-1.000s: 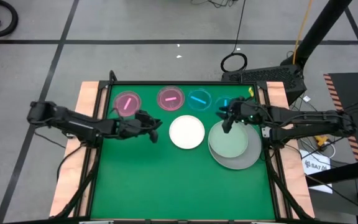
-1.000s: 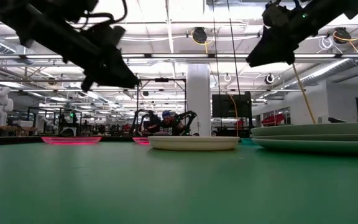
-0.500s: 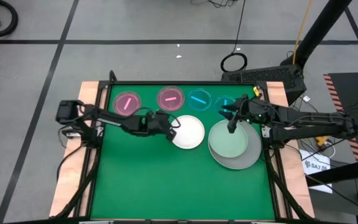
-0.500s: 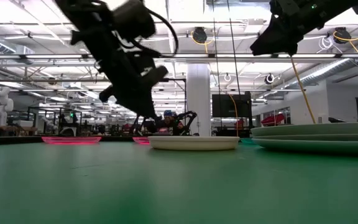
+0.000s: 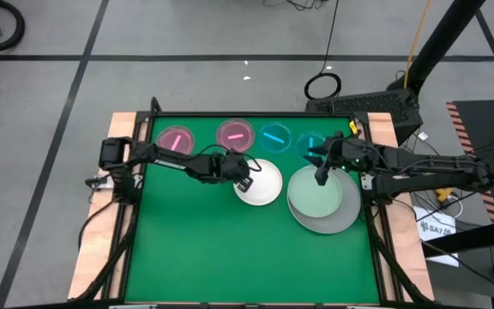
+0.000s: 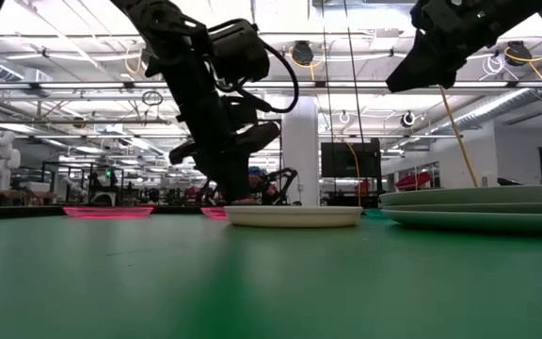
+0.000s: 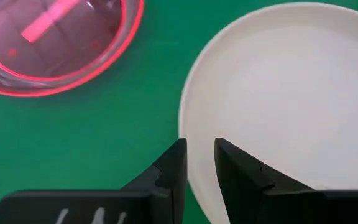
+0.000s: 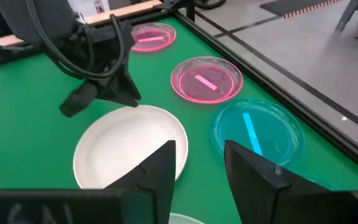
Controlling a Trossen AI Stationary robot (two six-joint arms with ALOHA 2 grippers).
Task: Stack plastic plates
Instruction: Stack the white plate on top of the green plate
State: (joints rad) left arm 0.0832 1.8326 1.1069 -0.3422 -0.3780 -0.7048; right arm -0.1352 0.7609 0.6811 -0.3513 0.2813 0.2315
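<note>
The left tool (image 5: 245,183) sits at the left rim of the white plate (image 5: 262,182), and that edge-on meeting is what the next move hangs on. In the left wrist view the two dark fingers (image 7: 169,171) stand a narrow gap apart, one over bare green surface (image 7: 92,149) just outside the rim, the other over the plate's white face; the rim runs up between them. The gap is spread only slightly and I judge it is not yet pinching the plate, though the low view cannot settle whether a fingertip touches the rim.

The white plate lies flat mid-surface, its centre to the right of the left tool. Further right, well within reach once the plate is lifted, is the pale green plate (image 5: 316,194) resting on a larger grey plate (image 5: 344,217) at the right side. A carry from here would go left to right, so the left arm holds the nearer edge and the stack lies beyond the plate's far edge.

The right tool (image 5: 320,178) hangs above the far-left part of that green stack, raised clear in the low view, its fingers (image 8: 160,168) spread with nothing between them. Along the far edge sit two pink plates (image 5: 176,140) (image 5: 236,135) and two blue plates (image 5: 274,137), untouched.
</note>
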